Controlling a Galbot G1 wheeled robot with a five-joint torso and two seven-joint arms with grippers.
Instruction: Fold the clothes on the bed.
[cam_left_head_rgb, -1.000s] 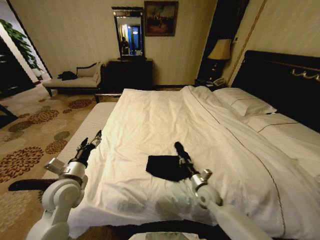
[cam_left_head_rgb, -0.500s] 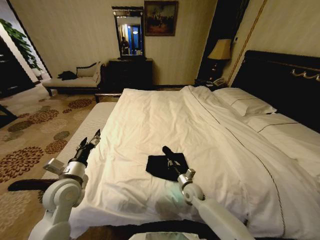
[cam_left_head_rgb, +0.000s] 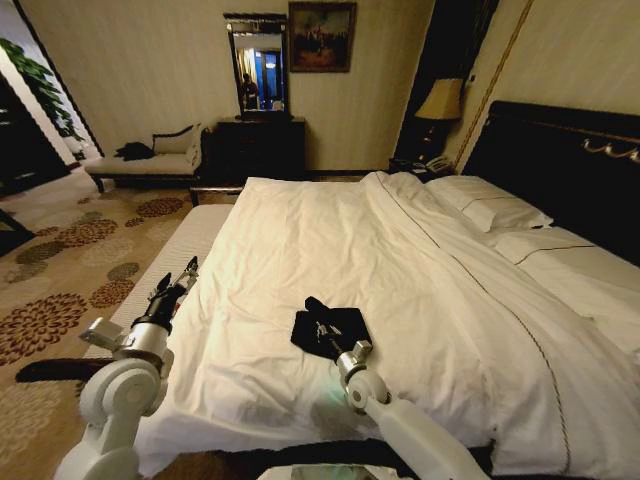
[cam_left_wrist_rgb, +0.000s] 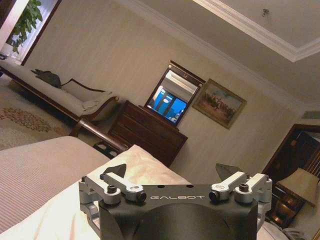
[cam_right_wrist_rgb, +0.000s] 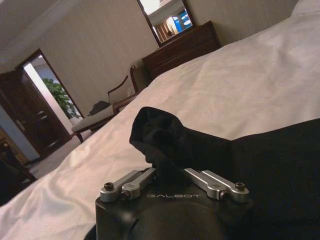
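Head view: the right gripper (cam_left_head_rgb: 313, 308) sits over the near part of the white bed (cam_left_head_rgb: 300, 240), jaws clenched on a fold of the black T-shirt (cam_left_head_rgb: 345, 322). The left gripper (cam_left_head_rgb: 182, 275) hovers beside the bed's left edge, jaws released. Beyond stands a dark dresser (cam_left_head_rgb: 262, 148).

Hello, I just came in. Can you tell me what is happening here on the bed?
The robot is folding a black T-shirt on the white bed. Its right gripper is shut on a fold of the cloth, lowered onto the shirt. The left gripper hovers open at the bed's left edge, holding nothing. The shirt looks flat and compact, not yet neatly folded.
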